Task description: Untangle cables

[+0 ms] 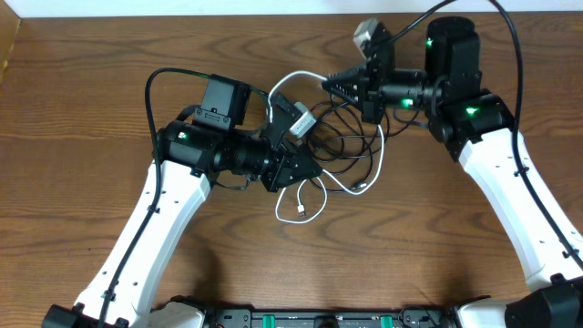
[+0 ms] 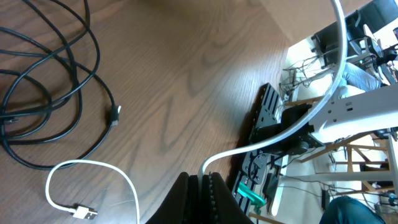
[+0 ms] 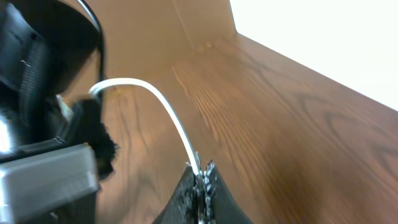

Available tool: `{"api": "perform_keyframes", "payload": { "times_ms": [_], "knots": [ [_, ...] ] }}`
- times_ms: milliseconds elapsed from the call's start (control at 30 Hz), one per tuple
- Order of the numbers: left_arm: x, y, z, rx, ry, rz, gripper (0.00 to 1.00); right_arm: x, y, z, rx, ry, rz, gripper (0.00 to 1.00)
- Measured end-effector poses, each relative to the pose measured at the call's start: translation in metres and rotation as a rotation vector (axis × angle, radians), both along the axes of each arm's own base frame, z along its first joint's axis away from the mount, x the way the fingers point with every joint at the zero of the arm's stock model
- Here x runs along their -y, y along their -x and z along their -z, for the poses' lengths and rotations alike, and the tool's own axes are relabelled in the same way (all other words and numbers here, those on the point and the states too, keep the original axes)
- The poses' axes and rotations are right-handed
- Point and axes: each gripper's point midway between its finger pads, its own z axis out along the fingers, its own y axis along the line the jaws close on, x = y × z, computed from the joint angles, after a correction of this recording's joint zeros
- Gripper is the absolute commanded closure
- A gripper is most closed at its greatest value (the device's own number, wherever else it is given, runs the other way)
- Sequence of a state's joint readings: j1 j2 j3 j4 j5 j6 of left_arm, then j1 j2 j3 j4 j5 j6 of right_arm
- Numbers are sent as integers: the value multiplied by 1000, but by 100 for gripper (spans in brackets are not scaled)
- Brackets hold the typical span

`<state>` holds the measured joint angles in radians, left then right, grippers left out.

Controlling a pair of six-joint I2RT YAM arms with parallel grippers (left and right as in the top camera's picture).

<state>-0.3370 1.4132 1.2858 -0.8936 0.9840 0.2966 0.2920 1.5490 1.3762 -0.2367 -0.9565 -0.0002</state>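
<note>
Left and right jaws clamped on the white cable (image 2: 87, 163) — black cables (image 1: 339, 146) tangled alongside

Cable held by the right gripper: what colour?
The cable is white, clearest in the right wrist view.

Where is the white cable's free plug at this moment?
Overhead, the white cable's plug lies on the table, right of the left arm, below the black cables.

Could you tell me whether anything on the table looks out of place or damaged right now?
Nothing looks damaged or spilled. The black cables lie in a heap of overlapping loops, with the white cable crossing them. Both the left gripper and the right gripper are shut on that white cable.
</note>
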Motion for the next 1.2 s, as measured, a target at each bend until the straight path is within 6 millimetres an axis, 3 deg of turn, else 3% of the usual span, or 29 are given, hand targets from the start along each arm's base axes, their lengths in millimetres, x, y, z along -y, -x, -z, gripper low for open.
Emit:
{"api": "perform_keyframes", "payload": {
  "times_ms": [467,700,833,1033,1067,1200],
  "knots": [
    [-2,-5,2,22,-20,-14,92,-8,10,-68,61,-208,-72,99],
    [-4,-10,7,30,-51,-38,93,10,-4,-116,150,-342,8,99],
    [-7,-13,10,24,-77,-66,92,32,-21,-126,115,-387,107,99],
    [-8,-17,11,25,-87,-89,93,54,-38,-120,46,-399,200,99],
    [-8,-18,11,23,-87,-92,93,55,-39,-118,33,-395,204,95],
    [-6,-16,8,19,-66,-79,93,52,-39,-100,-33,-348,194,59]
  ]
}}
